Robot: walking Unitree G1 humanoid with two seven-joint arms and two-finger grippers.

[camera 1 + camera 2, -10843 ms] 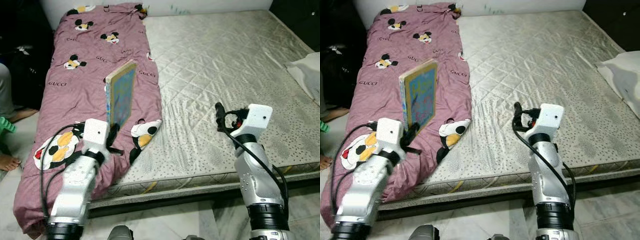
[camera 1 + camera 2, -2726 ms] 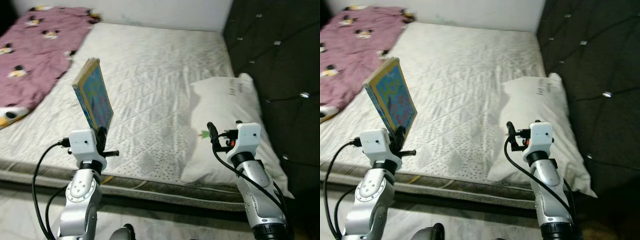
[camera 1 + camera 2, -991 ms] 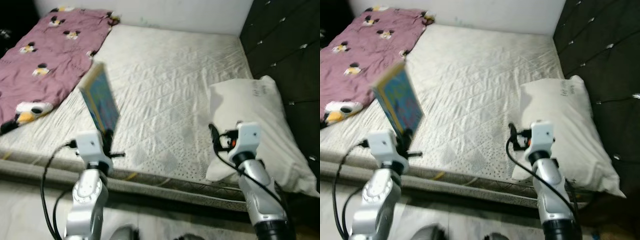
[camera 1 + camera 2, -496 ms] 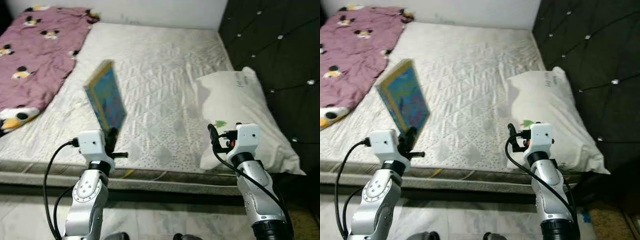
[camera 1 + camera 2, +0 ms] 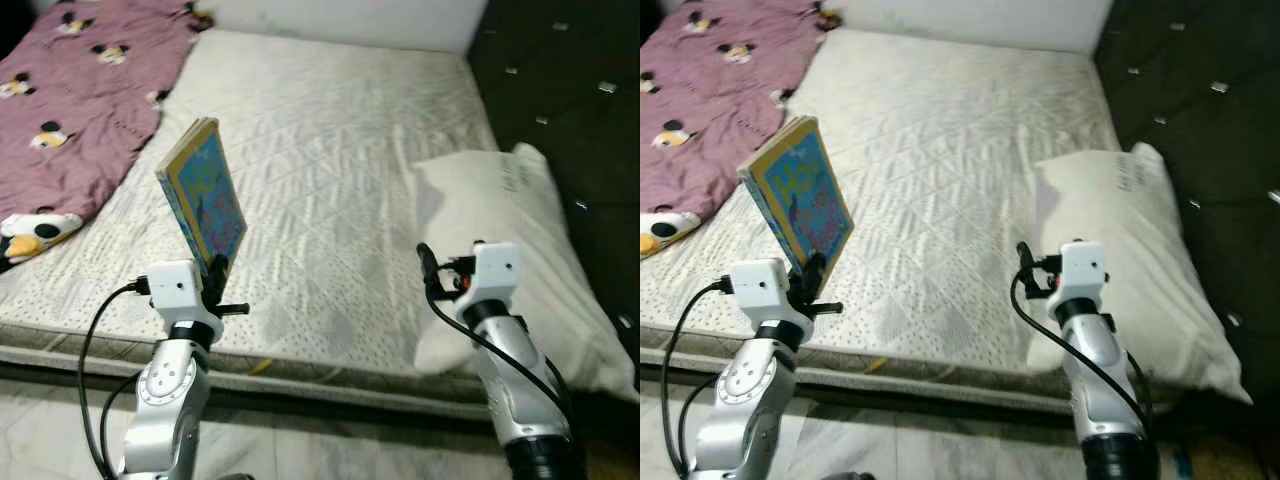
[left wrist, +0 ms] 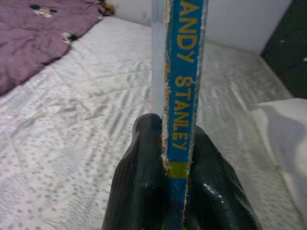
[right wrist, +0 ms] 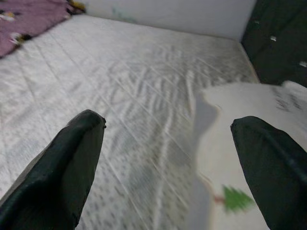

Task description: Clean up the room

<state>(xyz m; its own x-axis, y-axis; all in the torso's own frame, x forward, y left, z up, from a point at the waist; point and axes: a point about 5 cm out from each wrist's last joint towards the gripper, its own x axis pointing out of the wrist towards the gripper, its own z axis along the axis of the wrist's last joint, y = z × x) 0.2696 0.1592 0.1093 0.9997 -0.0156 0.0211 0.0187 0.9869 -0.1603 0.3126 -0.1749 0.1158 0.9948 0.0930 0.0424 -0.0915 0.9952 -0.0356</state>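
Head views: the left gripper (image 5: 212, 272) pinches one thin blue-and-yellow picture book (image 5: 203, 190) upright at its lower edge, over the near left of the bare quilted mattress (image 5: 330, 150). One white pillow (image 5: 520, 250) lies right, one mauve cartoon-print blanket (image 5: 70, 90) far left.

Left wrist view: both fingers (image 6: 139, 191) clamp the spine; the grip should stay firm while carrying, I judge.

Right wrist view: the right gripper (image 7: 168, 158) gapes wide, empty.

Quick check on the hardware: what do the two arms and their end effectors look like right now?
Both arms are silver, jointed segments with black collars lower down. Each wrist carries a white boxy housing, with a looping black cable alongside. The left end effector and right end effector each have two long glossy black fingers. A small red-orange part sits beside the right wrist housing.
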